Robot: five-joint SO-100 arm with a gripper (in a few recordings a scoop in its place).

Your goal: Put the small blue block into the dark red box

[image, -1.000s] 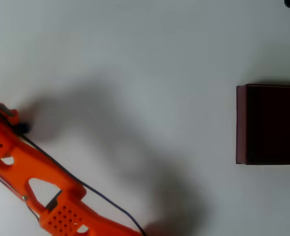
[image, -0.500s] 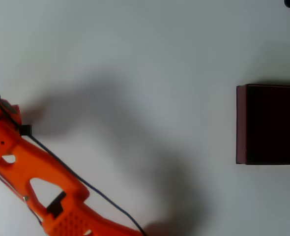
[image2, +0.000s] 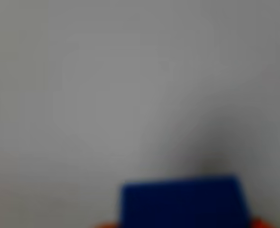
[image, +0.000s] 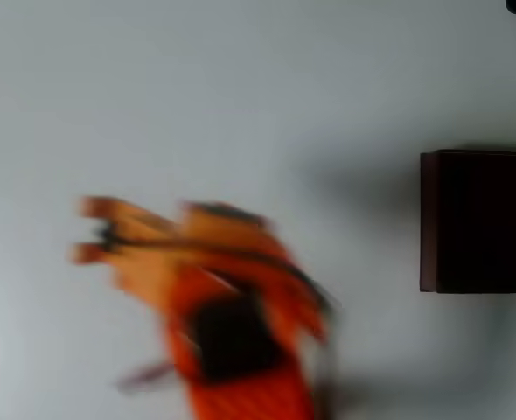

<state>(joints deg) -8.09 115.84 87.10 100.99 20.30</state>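
Wrist view, nearest first: block (image2: 183,202) sits at the bottom edge, big and blurred, with orange slivers of the gripper (image2: 180,223) at either side of it just below. Looks held between the fingers and lifted off the table (image2: 107,95), but blur means I can't confirm the jaws are clamped on it — cannot tell for sure. Beyond the block only plain grey table.

Overhead view: orange arm (image: 214,297) is motion-smeared low and centre-left, two finger-like streaks pointing left. Box (image: 478,220) lies well apart at the right edge, open side up, dark inside, partly cut off by the frame.

Handling, as a guess: block is small, rigid, light, smooth-faced, so could slip or twist. Best pinched across its short width on the flat sides, near the middle. Box opening is far larger than the block, so the drop should be forgiving.
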